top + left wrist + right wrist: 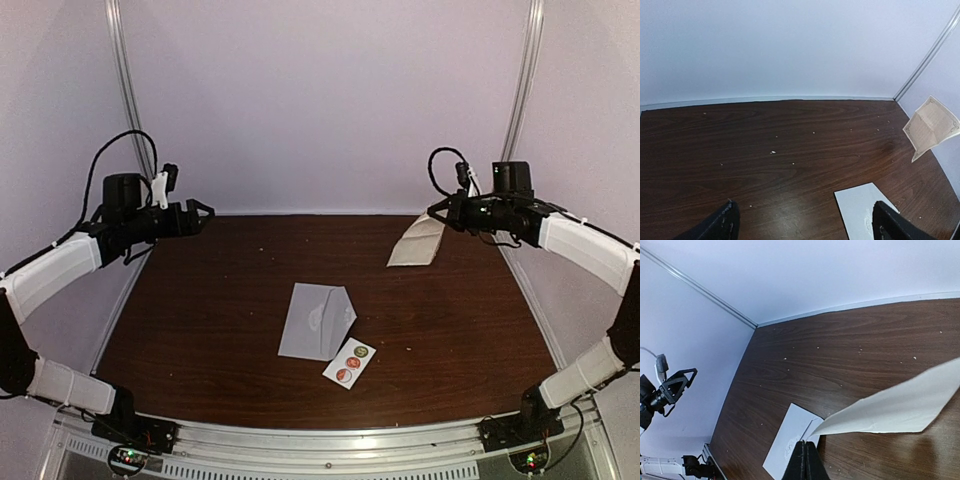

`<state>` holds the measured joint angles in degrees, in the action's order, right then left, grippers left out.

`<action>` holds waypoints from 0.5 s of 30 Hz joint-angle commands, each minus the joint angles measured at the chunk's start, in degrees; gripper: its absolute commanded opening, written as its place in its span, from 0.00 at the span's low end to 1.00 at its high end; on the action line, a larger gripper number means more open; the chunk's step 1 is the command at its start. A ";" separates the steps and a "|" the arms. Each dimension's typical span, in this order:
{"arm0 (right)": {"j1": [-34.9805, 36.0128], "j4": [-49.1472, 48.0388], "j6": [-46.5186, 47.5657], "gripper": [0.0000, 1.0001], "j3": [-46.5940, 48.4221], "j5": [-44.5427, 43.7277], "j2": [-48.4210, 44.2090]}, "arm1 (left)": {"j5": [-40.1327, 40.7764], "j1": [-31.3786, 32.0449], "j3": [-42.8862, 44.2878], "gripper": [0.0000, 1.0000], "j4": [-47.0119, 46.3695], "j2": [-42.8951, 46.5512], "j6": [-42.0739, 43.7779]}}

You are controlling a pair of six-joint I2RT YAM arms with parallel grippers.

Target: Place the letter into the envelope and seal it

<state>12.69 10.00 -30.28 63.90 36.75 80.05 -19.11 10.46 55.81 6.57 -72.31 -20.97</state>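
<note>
The pale grey envelope (318, 320) lies flat mid-table, its flap on the right side; it also shows in the left wrist view (862, 212) and the right wrist view (792, 437). The letter (417, 241), a folded cream sheet, hangs in the air at the back right, pinched at one corner by my right gripper (437, 212), which is shut on it (806, 446). The sheet stretches rightward in the right wrist view (895, 407) and shows in the left wrist view (931, 125). My left gripper (203, 216) is open and empty, raised at the left, its fingertips (725, 225) far apart.
A small white strip of round stickers (350, 363) lies just right of the envelope's near end. Pale walls and metal corner posts (125, 80) enclose the brown table (200, 330). Small white crumbs dot the far tabletop.
</note>
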 commanded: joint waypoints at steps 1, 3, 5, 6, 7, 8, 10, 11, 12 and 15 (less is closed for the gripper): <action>4.23 10.01 6.54 0.00 8.09 2.01 1.42 | -6.50 4.36 1.18 0.93 -4.39 -0.96 3.73; 7.47 13.83 9.16 0.00 11.90 1.78 3.09 | -6.72 7.27 2.15 0.93 -4.06 -1.55 5.75; 10.73 17.93 11.70 0.00 15.66 1.12 4.91 | -6.84 9.90 2.98 0.93 -3.69 -1.98 7.70; 12.53 19.76 13.02 0.00 18.06 0.83 5.92 | -7.34 10.75 3.11 0.93 -3.73 -2.23 8.30; 14.32 21.61 14.22 0.00 19.77 0.59 6.78 | -8.11 11.37 3.16 0.93 -3.73 -2.36 8.70; 16.25 23.32 15.45 0.00 21.37 0.40 7.75 | -8.90 11.69 3.12 0.93 -3.71 -2.51 8.81; 19.87 26.10 17.60 0.00 24.34 0.34 9.77 | -10.09 12.03 2.88 0.93 -3.72 -2.70 9.01; 21.56 27.13 18.59 0.00 25.55 0.47 10.57 | -10.43 12.16 2.78 0.93 -3.76 -2.66 9.06; 23.19 28.17 19.55 0.00 26.87 0.62 11.29 | -10.81 12.29 2.54 0.93 -4.02 -2.61 8.98; 27.76 32.02 22.61 0.00 30.30 0.27 13.22 | -12.50 12.77 1.96 0.93 -4.76 -2.66 8.65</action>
<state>35.62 33.82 -14.02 89.43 37.41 91.53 -28.14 22.61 57.12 5.58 -74.59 -13.56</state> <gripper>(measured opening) 0.003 0.931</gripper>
